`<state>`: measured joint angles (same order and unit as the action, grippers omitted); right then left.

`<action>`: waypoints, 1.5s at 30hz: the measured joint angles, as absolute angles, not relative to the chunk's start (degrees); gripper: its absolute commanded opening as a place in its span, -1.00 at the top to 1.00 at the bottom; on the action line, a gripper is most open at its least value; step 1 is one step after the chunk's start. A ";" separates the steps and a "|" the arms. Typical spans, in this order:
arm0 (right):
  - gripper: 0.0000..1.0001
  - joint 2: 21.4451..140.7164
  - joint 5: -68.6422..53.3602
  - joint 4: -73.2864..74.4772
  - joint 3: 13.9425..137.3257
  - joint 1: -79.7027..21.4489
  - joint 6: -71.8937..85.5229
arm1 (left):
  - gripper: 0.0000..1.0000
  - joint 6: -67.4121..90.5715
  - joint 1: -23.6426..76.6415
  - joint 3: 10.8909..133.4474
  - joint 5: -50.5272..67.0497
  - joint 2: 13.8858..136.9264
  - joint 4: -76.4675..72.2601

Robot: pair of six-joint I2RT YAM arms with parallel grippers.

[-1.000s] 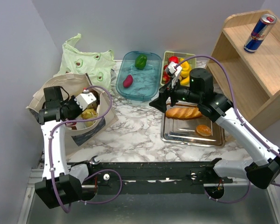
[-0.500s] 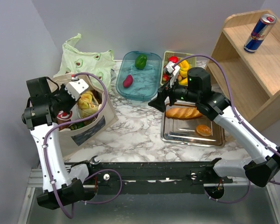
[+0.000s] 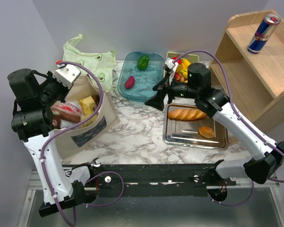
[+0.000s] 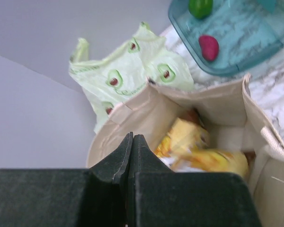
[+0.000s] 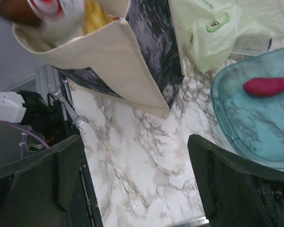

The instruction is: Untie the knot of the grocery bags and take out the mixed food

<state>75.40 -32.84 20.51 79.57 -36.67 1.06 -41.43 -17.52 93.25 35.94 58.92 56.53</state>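
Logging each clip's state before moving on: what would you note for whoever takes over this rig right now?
Grippers: left gripper is shut with nothing seen in it, above the open beige tote. The right gripper is open and empty over the marble table.
Done: green pepper and magenta vegetable lie in the teal tray. The bananas are in the small tray behind the right arm.
The pale green bag lies slack behind the tote; I cannot tell whether it is tied.
Left: yellow packs and a red-and-white pack in the tote.
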 measured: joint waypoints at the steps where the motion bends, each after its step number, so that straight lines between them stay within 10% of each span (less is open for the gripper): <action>1: -1.00 75.90 -33.56 19.55 79.77 -36.67 1.72 | 1.00 -40.53 -17.52 94.54 35.99 58.94 56.18; 7: -1.00 80.66 -36.49 13.63 83.57 -38.13 3.31 | 0.91 -36.91 -17.52 100.36 36.82 58.81 54.37; 10: -1.00 84.01 -37.01 12.01 87.35 -39.11 3.03 | -0.27 -38.98 -17.52 102.26 37.01 59.92 58.37; 15: -1.00 84.88 -37.17 12.19 88.03 -39.57 1.96 | -0.64 -51.96 -19.33 106.98 38.68 65.14 74.37; 38: -1.00 81.45 -36.69 14.06 82.91 -39.55 0.36 | -0.69 -85.84 -18.94 81.76 27.29 58.04 88.42; 41: -1.00 80.95 -36.49 14.35 82.48 -39.55 -0.03 | -0.33 -86.30 -18.35 79.64 26.83 58.24 88.99; 45: -1.00 80.84 -36.45 14.70 82.39 -39.55 -0.08 | 0.62 -85.27 -18.26 79.09 26.85 61.06 89.60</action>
<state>80.84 -36.45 14.70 82.39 -39.55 -0.08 -85.27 -18.26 79.09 26.85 61.06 89.60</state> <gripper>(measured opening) 0.998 0.577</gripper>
